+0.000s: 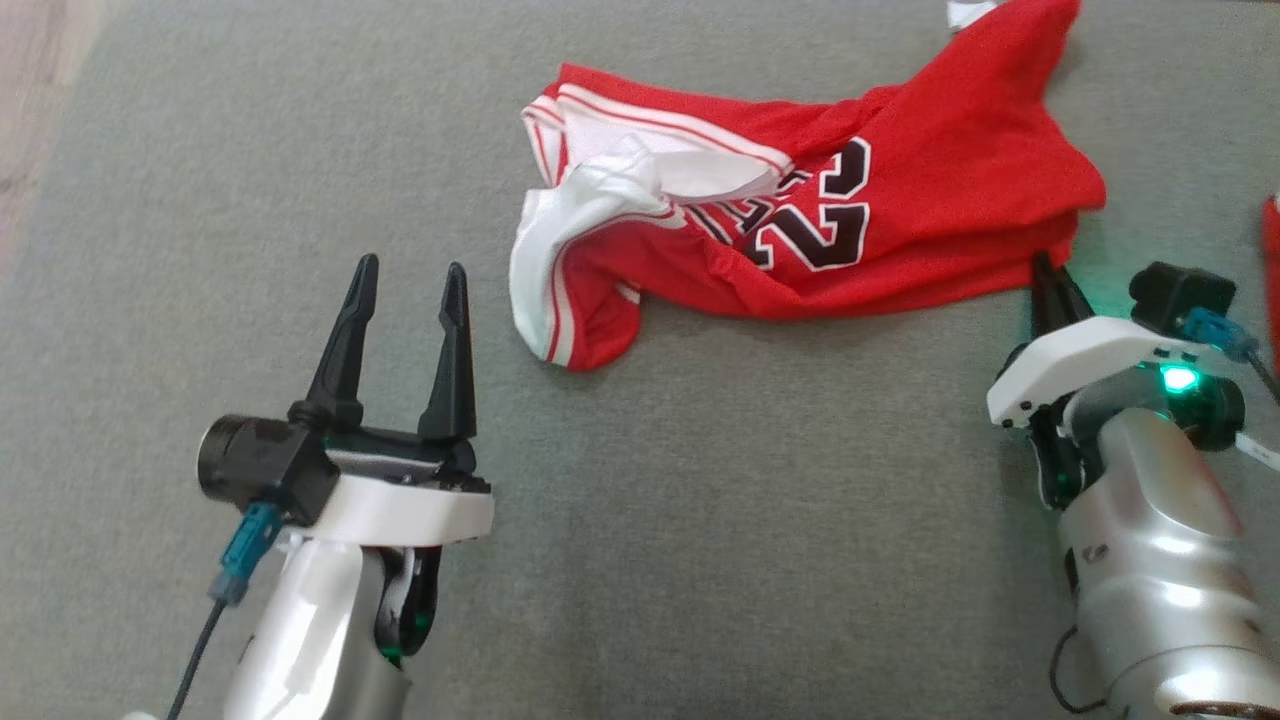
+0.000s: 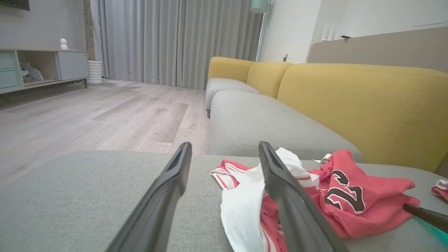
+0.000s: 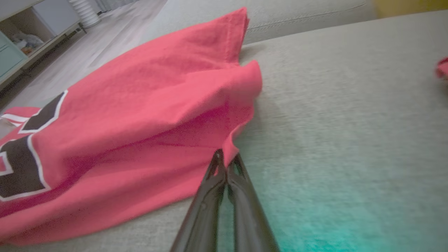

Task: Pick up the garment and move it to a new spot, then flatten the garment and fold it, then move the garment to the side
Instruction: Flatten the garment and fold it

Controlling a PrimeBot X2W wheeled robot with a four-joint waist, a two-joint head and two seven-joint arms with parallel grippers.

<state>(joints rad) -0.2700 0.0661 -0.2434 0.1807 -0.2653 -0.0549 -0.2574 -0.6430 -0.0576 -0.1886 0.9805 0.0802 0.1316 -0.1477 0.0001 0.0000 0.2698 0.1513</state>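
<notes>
A red jersey (image 1: 900,180) with white trim and a black 23 lies crumpled on the grey cushion (image 1: 700,500). The same garment (image 2: 350,199) appears ahead and to the right in the left wrist view. My left gripper (image 1: 412,266) is open and holds nothing, a short way left of the jersey's white armhole; its fingers (image 2: 161,196) have bare cushion between them. My right gripper (image 1: 1045,265) is at the garment's lower right corner. In the right wrist view the fingers (image 3: 210,196) are pressed together, and the tips of the right gripper (image 3: 225,155) pinch the hem of the jersey (image 3: 140,122).
Wood floor (image 1: 40,60) runs along the cushion's far left edge. Another red item (image 1: 1272,260) lies at the right edge, and a white scrap (image 1: 965,12) sits at the top. A yellow sofa back (image 2: 350,98) rises behind the cushion.
</notes>
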